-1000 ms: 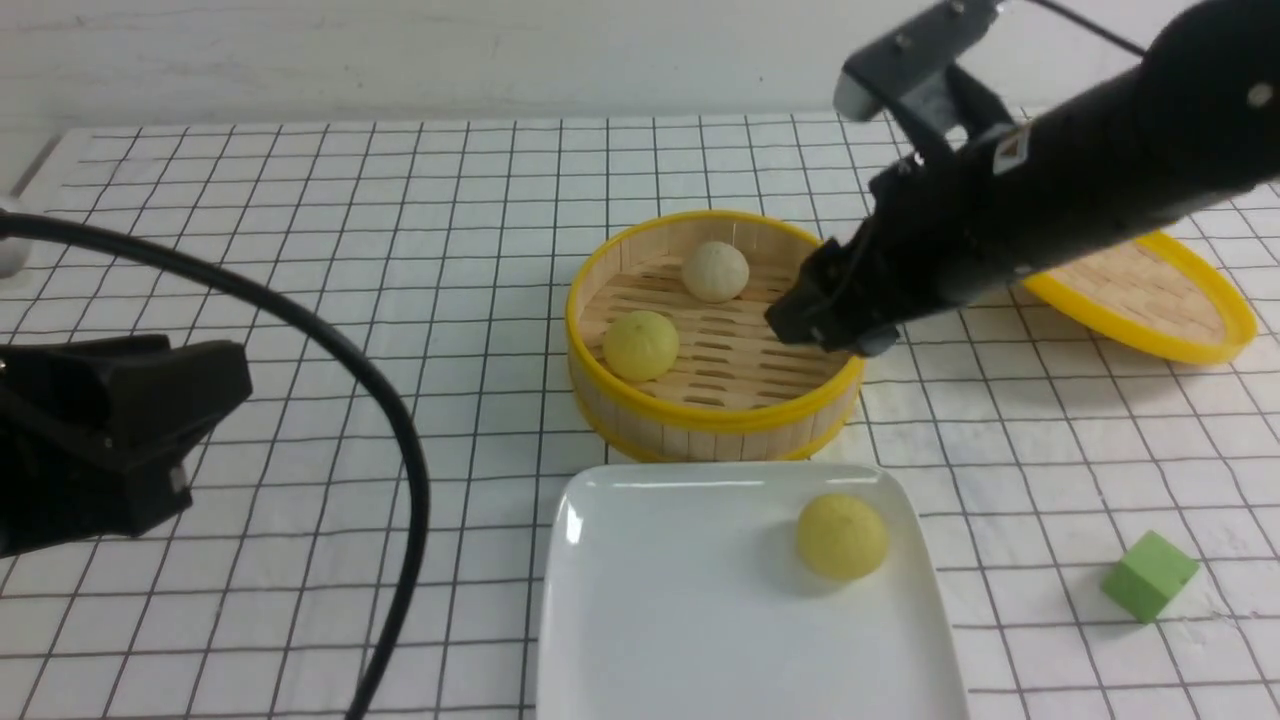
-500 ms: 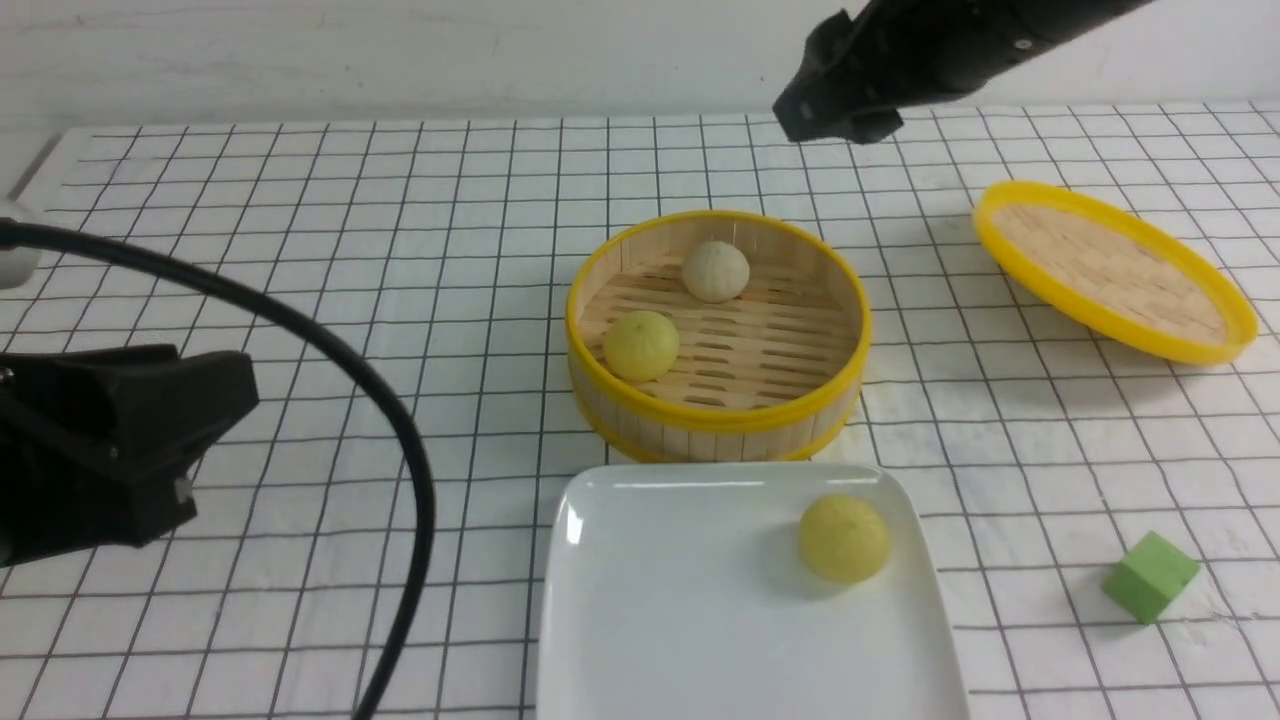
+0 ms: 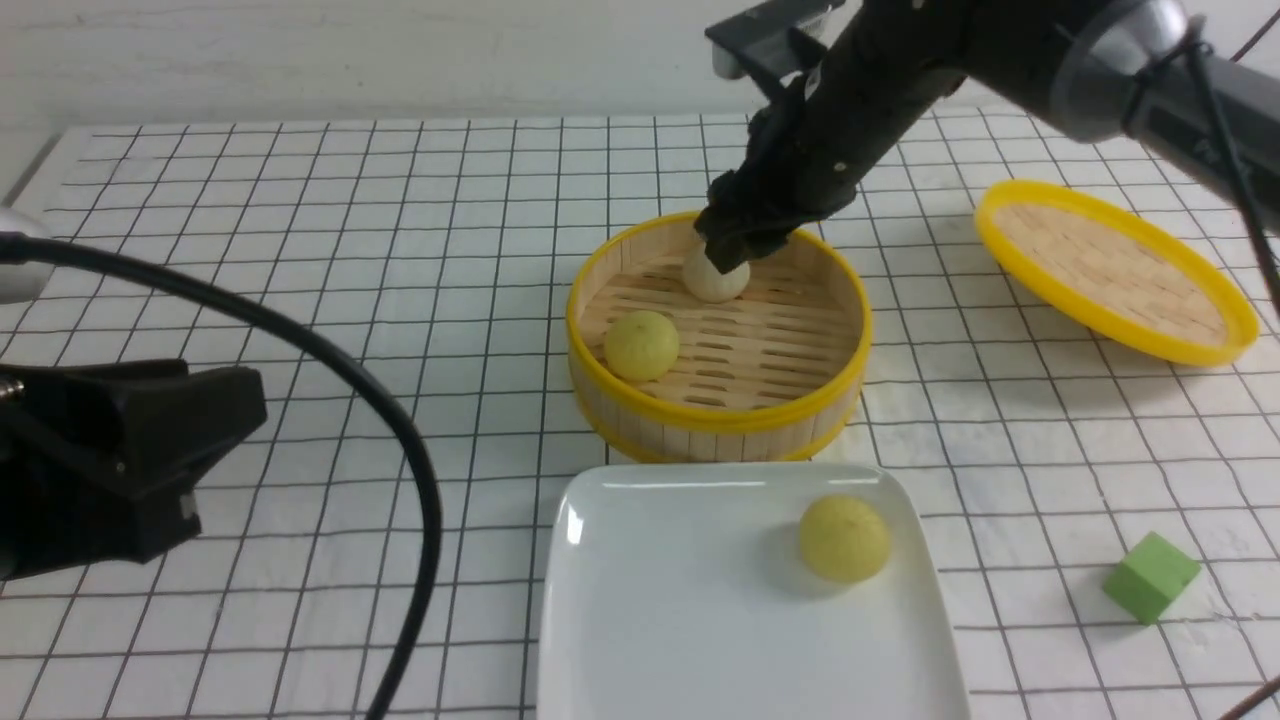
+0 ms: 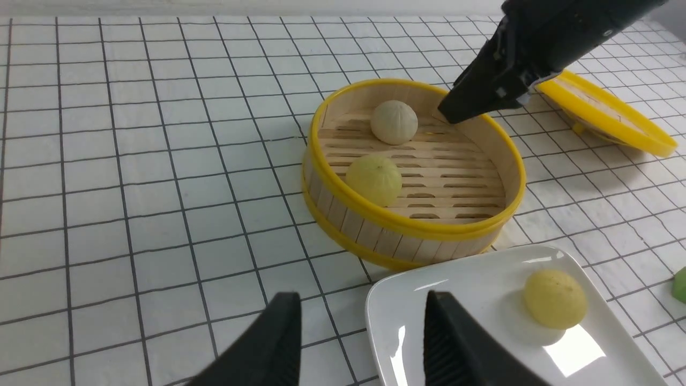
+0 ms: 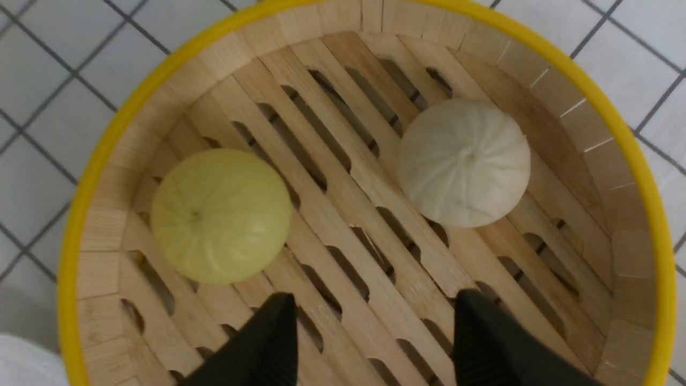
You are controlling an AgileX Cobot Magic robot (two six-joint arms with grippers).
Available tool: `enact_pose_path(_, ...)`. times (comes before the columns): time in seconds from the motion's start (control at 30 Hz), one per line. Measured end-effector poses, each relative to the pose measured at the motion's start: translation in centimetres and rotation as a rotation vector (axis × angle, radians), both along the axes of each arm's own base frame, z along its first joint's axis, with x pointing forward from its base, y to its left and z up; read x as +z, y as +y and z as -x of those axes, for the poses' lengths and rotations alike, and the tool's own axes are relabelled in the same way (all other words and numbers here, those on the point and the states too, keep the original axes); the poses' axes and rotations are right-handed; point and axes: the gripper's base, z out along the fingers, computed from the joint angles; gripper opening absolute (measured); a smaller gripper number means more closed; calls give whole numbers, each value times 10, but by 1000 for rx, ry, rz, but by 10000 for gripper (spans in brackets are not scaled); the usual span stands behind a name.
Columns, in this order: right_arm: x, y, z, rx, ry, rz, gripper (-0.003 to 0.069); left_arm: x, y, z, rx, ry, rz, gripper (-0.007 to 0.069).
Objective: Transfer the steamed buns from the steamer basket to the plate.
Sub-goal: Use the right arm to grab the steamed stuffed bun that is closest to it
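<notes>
1. Right fingers (image 5: 374, 343) apart, nothing between them, over the steamer basket (image 3: 720, 415); likely so a bun can pass between.
2. Beige steamed bun (image 5: 465, 162) on the slats, just ahead of those fingers; pale yellow bun (image 5: 221, 215) ahead too, nearer the basket wall. Probably the beige one is next.
3. Another yellow bun (image 3: 843, 538) already on the square plate (image 3: 740, 610), set close to the basket, on the robot's side, presumably for short carries.
4. Left fingers (image 4: 359, 321) apart, empty, well away from the buns; seemingly kept clear.
</notes>
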Motion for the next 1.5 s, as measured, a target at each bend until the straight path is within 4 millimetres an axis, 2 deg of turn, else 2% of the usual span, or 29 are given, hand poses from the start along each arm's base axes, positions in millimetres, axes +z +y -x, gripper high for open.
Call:
enact_pose_path(0.17,-17,1,-10,-4,-27,24,411,0,0,0,-1,1,-9,342)
enact_pose_path(0.4,-23,5,-21,-22,-114,1,414,-1,0,0,-3,4,-9,342)
enact_pose_path(0.7,-54,9,-36,-17,-161,10,416,-2,0,1,-11,14,-12,342)
enact_pose_path(0.93,-58,10,-37,-18,-169,11,402,-2,-1,1,-15,18,-14,342)
enact_pose_path(1.1,-58,10,-38,-18,-176,11,333,-2,-1,1,-15,18,-14,342)
enact_pose_path(1.33,-58,7,-39,-5,-198,56,35,-2,0,1,-14,18,-31,342)
enact_pose_path(1.37,-58,7,-39,-4,-200,62,16,-3,0,1,-13,18,-36,342)
enact_pose_path(1.5,-53,5,-38,2,-201,77,15,-3,0,1,-14,18,-41,342)
